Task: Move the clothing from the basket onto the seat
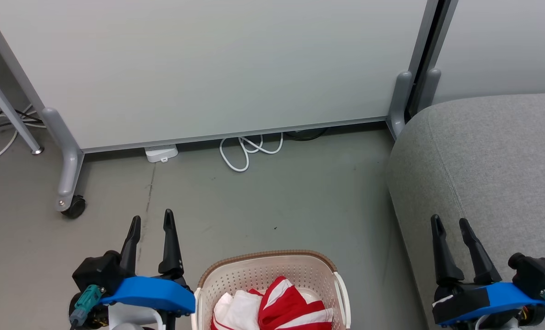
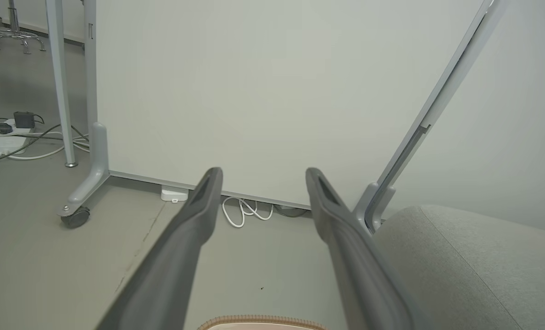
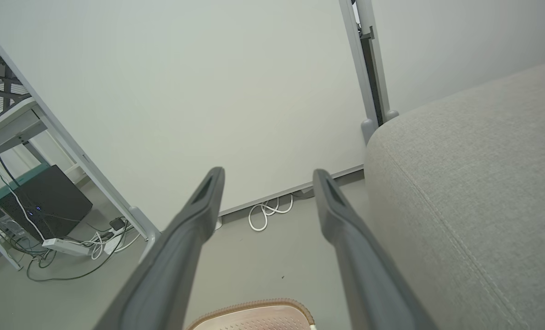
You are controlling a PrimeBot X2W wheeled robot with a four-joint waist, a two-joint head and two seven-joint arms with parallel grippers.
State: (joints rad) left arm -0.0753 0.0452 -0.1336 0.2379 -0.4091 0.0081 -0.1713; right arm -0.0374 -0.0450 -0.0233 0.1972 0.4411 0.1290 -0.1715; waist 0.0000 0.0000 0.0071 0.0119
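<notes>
At about 8 o'clock in the head view, a black caster (image 1: 74,207) is sitting on the grey floor (image 1: 272,201) under the foot of a pale wheeled panel (image 1: 208,64). Just below it, at 7 o'clock, I am holding my left end effector (image 1: 152,215) above the floor. Its two dark fingers are spread well apart, pointing toward 12 o'clock and gripping nothing. In the left wrist view, the gap between those fingers is showing bare floor and the panel's lower edge.

Toward 12 o'clock from that end effector, a small white box (image 1: 161,152) is resting at the panel's base. A white cable (image 1: 247,151) is looping on the floor on the box's 3 o'clock side.

At 6 o'clock the basket (image 1: 268,255) is standing on the floor between my two end effectors, cut off by the bottom edge. The clothing (image 1: 284,305) is lying bunched inside it, below the rim, red with white stripes and a white part toward 9 o'clock.

At 3 o'clock the seat (image 1: 492,160) is lying near the basket but apart from it, with a strip of floor between them. At 5 o'clock my right end effector (image 1: 449,219) is showing against the seat's near edge. Its fingers are parted about as wide as the left's, pointing to 12 o'clock and grasping nothing.
</notes>
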